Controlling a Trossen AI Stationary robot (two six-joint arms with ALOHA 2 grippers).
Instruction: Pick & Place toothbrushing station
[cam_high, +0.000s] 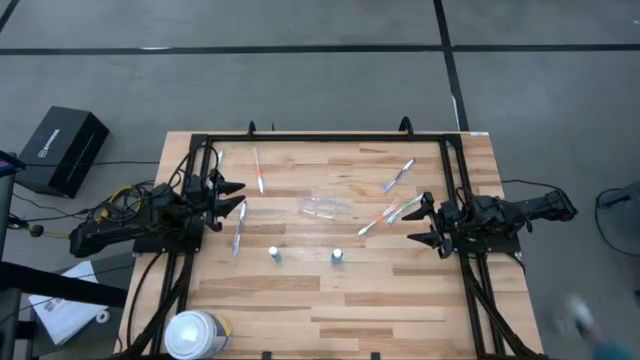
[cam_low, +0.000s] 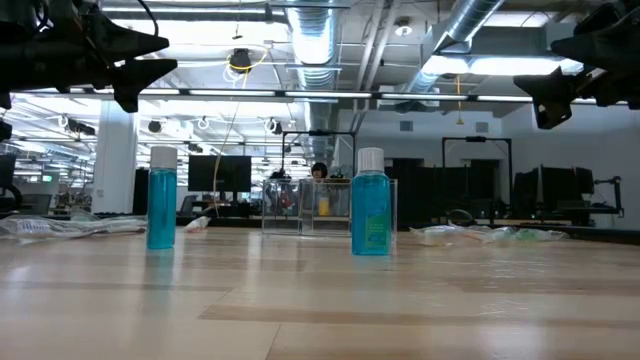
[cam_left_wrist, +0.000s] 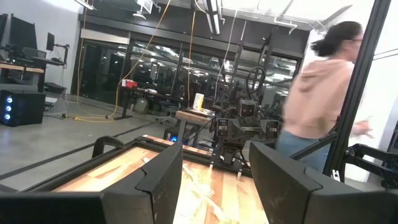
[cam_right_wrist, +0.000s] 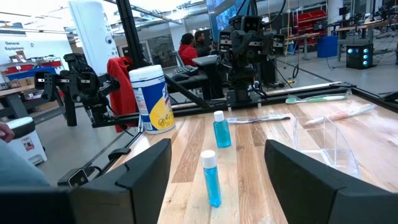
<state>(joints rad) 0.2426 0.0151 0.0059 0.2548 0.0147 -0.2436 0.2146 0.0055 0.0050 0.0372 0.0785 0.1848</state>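
Toothbrushes scattered over the middle and far part of the wooden table (cam_high: 400, 300), not yet gathered: pink one (cam_high: 259, 170) and pale one (cam_high: 238, 228) on the left side, blue-tinged one (cam_high: 398, 176), reddish one (cam_high: 377, 219) and green one (cam_high: 406, 209) on the right. Clear rectangular holder standing upright near the centre, between the two groups, apparently empty. Two small blue tubes, left (cam_high: 273, 254) and right (cam_high: 338, 257), standing upright with white caps, just nearer than the holder and well apart from each other. Big white canister (cam_high: 194, 334) parked at the near left corner, outside the work.

Left gripper (cam_high: 232, 197) raised above the table's left edge, fingers spread, holding nothing; right gripper (cam_high: 423, 222) likewise raised at the right edge, fingers spread and empty, close to the green brush. Both poised at the sides, probably so each can reach its own brushes. Holder already stands upright, ready for brushes. Person (cam_left_wrist: 320, 93) visible beyond the table in the left wrist view.
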